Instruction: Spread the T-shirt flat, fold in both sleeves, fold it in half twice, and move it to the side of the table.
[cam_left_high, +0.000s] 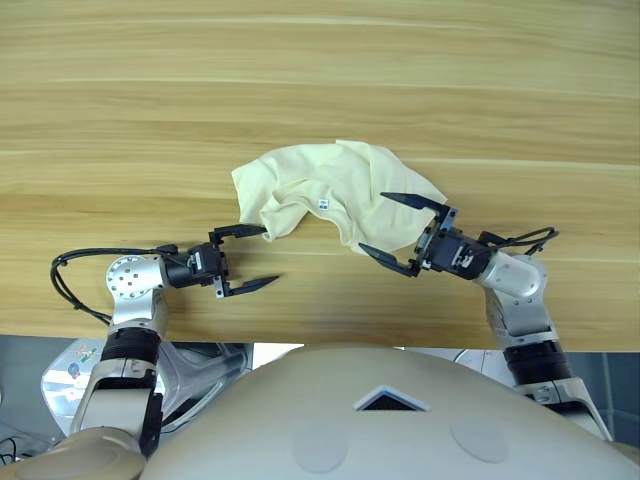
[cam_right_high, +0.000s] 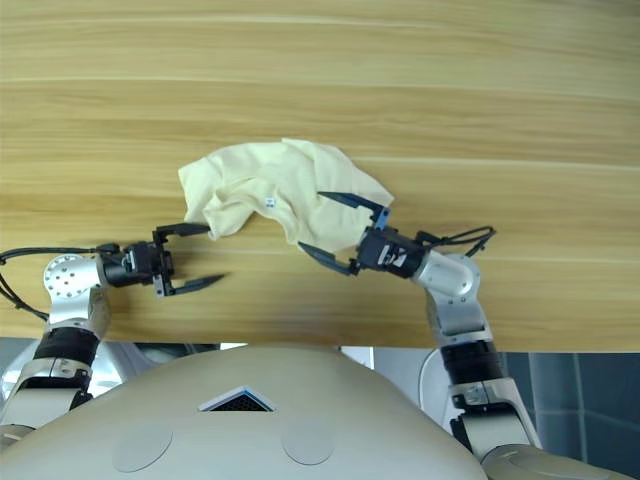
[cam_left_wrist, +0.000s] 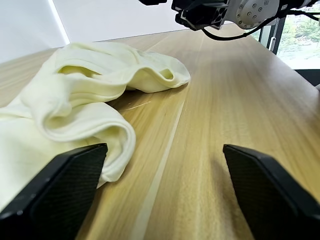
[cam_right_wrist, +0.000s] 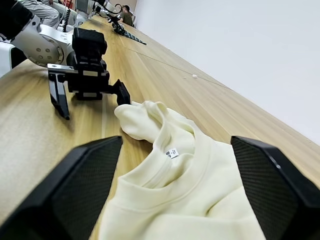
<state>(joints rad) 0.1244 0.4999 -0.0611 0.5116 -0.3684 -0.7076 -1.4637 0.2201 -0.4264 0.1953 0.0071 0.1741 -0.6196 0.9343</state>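
Observation:
A pale yellow T-shirt (cam_left_high: 330, 190) lies crumpled in a heap near the middle of the wooden table (cam_left_high: 300, 80), its neck label facing up. My left gripper (cam_left_high: 268, 256) is open just to the left of the heap. Its far fingertip sits at the shirt's near left corner and its other finger is over bare wood. My right gripper (cam_left_high: 373, 222) is open at the shirt's near right edge, with one finger over the cloth. In the left wrist view the shirt (cam_left_wrist: 85, 85) bunches beside one finger (cam_left_wrist: 55, 195). In the right wrist view the collar (cam_right_wrist: 185, 200) lies between the open fingers.
The table's front edge (cam_left_high: 400, 345) runs close behind both wrists. Wide bare wood stretches beyond the shirt and to both sides. A black cable (cam_left_high: 70, 275) loops off the left wrist.

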